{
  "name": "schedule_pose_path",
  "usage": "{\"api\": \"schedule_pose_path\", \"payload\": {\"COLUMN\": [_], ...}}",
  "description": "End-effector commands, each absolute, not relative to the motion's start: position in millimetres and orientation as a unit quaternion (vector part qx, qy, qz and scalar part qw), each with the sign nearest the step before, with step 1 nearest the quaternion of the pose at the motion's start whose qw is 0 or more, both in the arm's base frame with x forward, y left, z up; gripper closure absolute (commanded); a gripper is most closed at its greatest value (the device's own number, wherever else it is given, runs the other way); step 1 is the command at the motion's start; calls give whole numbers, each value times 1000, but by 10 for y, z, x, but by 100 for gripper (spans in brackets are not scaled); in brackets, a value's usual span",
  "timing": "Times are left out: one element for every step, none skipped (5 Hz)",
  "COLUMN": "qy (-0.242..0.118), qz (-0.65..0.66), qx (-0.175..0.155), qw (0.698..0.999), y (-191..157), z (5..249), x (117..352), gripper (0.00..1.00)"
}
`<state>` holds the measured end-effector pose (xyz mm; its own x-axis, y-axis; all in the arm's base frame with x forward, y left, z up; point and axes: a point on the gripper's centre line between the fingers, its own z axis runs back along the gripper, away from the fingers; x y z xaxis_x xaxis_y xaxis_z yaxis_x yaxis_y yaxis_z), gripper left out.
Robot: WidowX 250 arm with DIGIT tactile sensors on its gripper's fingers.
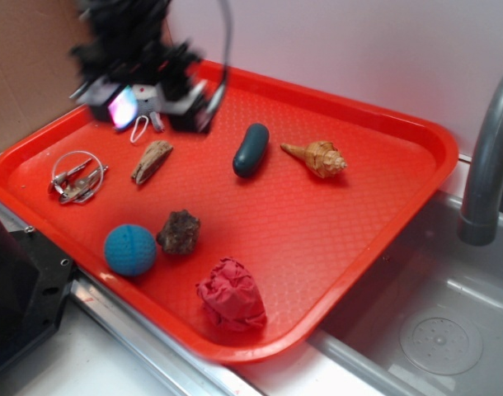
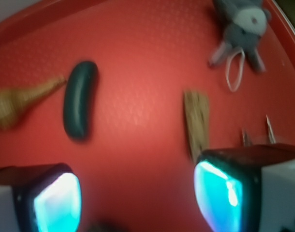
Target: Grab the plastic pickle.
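The plastic pickle (image 1: 251,150) lies flat on the red tray (image 1: 375,214), toward the tray's back middle, free of any grip. Just beside its far end lies a tan spiral shell (image 1: 317,157), tip pointing at the pickle. The claw (image 1: 148,103) hangs blurred above the tray's back left part, off to the side of the pickle and clear of it. In the wrist view its two fingers (image 2: 229,193) stand wide apart with nothing between them, and the pickle (image 2: 80,99) sits ahead of the left-hand finger, the piece of bark (image 2: 197,121) ahead of the other. Under the claw, a small grey plush toy (image 2: 242,29) with a white loop rests on the tray. Nearer the front lie a metal ring with clips (image 1: 77,176), a blue ball (image 1: 129,249), a brown rock (image 1: 179,232) touching the ball, and a crumpled red cloth (image 1: 232,294).
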<state>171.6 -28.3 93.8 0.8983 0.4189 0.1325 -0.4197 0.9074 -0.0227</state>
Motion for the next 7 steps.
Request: {"api": "schedule_pose_path", "payload": {"qy": [-81, -81, -81, -81, -57, -51, -50], "qz": [165, 165, 165, 165, 172, 187, 209], "qx": [0, 0, 0, 0, -20, -39, -28], "qw": [983, 983, 983, 983, 983, 980, 976], "y": [-356, -356, -356, -356, -464, -580, -638], "z": [765, 765, 765, 765, 898, 812, 710], "x": [1932, 1932, 1932, 1932, 2164, 2473, 2714], "gripper": [0, 0, 0, 0, 0, 0, 0]}}
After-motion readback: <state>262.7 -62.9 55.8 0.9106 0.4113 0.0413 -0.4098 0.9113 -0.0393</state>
